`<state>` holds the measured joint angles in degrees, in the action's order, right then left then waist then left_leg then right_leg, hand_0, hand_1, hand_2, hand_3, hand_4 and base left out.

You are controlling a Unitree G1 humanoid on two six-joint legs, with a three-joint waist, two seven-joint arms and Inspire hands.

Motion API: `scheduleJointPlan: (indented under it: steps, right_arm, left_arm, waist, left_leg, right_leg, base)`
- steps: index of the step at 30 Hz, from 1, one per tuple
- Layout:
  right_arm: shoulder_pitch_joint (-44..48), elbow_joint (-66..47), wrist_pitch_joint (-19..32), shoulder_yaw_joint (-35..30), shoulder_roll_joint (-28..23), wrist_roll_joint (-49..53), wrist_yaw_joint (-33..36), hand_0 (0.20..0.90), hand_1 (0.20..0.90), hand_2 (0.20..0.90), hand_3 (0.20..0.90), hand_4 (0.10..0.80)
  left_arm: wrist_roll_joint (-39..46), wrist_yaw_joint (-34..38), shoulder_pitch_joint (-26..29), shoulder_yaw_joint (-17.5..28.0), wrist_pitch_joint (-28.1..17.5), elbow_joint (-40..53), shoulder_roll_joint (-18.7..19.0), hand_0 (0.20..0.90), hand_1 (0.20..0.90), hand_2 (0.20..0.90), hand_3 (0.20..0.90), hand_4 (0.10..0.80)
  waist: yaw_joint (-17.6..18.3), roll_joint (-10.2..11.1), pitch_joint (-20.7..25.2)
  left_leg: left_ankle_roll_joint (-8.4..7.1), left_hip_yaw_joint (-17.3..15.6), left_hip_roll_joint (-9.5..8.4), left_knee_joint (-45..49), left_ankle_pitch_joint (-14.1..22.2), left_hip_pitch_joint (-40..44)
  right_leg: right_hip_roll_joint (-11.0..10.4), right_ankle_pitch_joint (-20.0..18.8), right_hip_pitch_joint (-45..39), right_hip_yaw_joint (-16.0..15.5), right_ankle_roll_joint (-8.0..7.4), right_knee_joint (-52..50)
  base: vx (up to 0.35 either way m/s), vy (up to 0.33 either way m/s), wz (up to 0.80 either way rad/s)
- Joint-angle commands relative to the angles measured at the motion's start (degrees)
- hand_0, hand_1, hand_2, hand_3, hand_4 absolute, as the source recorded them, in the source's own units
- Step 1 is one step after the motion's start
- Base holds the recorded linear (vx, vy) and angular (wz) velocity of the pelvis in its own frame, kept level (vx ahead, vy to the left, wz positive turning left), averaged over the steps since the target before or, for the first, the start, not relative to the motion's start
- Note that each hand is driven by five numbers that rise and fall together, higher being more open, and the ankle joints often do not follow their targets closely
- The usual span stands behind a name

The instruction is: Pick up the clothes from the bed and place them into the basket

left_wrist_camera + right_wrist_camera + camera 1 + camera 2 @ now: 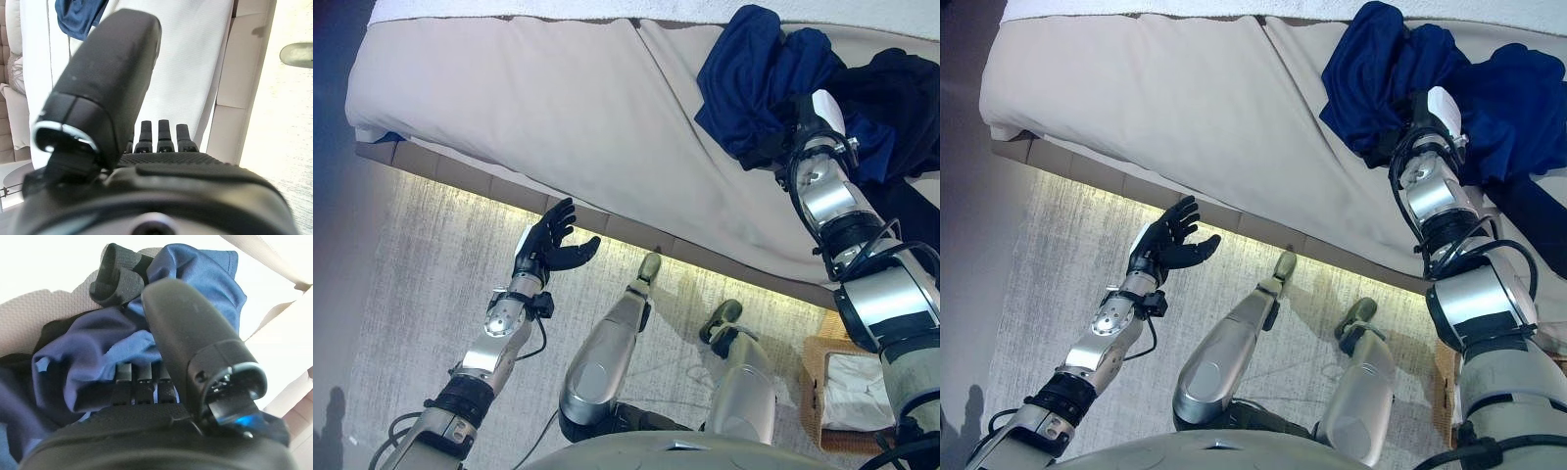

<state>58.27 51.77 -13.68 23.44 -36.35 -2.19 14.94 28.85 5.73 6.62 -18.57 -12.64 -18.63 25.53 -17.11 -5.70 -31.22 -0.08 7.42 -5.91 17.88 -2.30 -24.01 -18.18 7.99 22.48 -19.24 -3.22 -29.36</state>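
A heap of dark blue clothes (754, 69) lies on the beige bed (529, 98) at its right side, with a black garment (901, 88) against it. My right hand (1425, 113) is pushed into the blue heap; in the right wrist view the blue cloth (98, 342) folds over the hand (195, 333), and a black piece (115, 276) lies past it. My left hand (548, 245) is open and empty, held over the floor just in front of the bed's edge. It also shows in the left wrist view (117, 73). A wicker basket (815, 377) stands on the floor at the lower right.
The basket holds a white cloth (857, 392). The bed's padded side rail (509, 191) runs diagonally between the mattress and the grey carpet (431, 284). The left part of the mattress is bare sheet.
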Motion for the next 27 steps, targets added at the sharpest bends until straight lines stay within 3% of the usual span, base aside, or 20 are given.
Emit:
scheduleJointPlan:
  steps: [1, 6, 7, 19, 27]
  right_arm:
    - [3.87, -3.73, 3.62, 1.72, -3.59, 3.59, 2.39, 0.3, 0.3, 0.3, 0.2, 0.1]
    - [2.77, -6.3, 4.96, -0.56, -3.56, 7.9, 1.65, 0.3, 0.3, 0.3, 0.2, 0.1]
    - [2.53, -6.68, 4.9, -0.8, -3.76, 8.62, 1.06, 0.3, 0.3, 0.3, 0.2, 0.1]
    - [0.18, -11.74, 7.39, -3.58, -7.07, 17.7, -3.66, 0.3, 0.3, 0.3, 0.2, 0.1]
    - [0.69, -16.96, 8.87, -6.35, -12.15, 22.74, -3.38, 0.3, 0.3, 0.3, 0.2, 0.1]
  left_arm:
    - [0.03, 0.31, -1.9, 0.08, -4.08, 6.74, 1.95, 0.9, 0.9, 0.9, 0.9, 0.8]
    - [-1.46, 0.26, -1.57, 1.03, -0.77, 5.74, 2.41, 0.9, 0.9, 0.9, 0.9, 0.8]
    - [-1.93, 0.05, -1.68, 1.1, 0.39, 5.28, 2.52, 0.9, 0.9, 0.9, 0.9, 0.8]
    - [-6.24, -0.91, -5.65, 0.58, 7.01, -0.69, 2.34, 0.9, 0.9, 0.9, 0.9, 0.8]
    - [-7.42, -2.04, -6.03, 0.15, 6.48, -4.03, 2.08, 0.9, 0.9, 0.9, 0.9, 0.8]
  waist:
    - [-0.58, -0.3, 1.43]
    - [0.5, 0.63, 1.67]
    - [0.77, 0.78, 2.67]
    - [3.94, 4.86, 14.96]
    - [6.6, 7.14, 20.88]
  left_leg:
    - [2.57, -5.94, 1.85, 6.35, 10.58, 2.52]
    - [1.7, -5.61, 2.7, 3.08, 10.33, 9.86]
    - [1.78, -5.67, 2.83, 1.58, 8.58, 10.36]
    - [0.09, -8.0, 5.29, -8.13, 7.08, 22.22]
    - [-0.88, -10.18, 6.96, -13.01, 6.26, 26.69]
  right_leg:
    - [1.15, 1.33, -5.04, -1.3, 1.51, -0.84]
    - [2.62, 0.57, -13.01, -0.56, 1.31, 5.05]
    - [2.93, -1.11, -13.92, -1.1, 1.67, 7.29]
    - [7.09, -3.45, -24.95, 0.58, 0.49, 19.12]
    - [9.75, -3.73, -28.14, 1.63, 0.62, 22.97]
  base:
    - [-0.006, -0.037, -0.04]
    - [0.002, -0.049, -0.07]
    - [-0.022, -0.024, -0.14]
    - [0.037, -0.029, -0.14]
    - [-0.002, -0.035, -0.07]
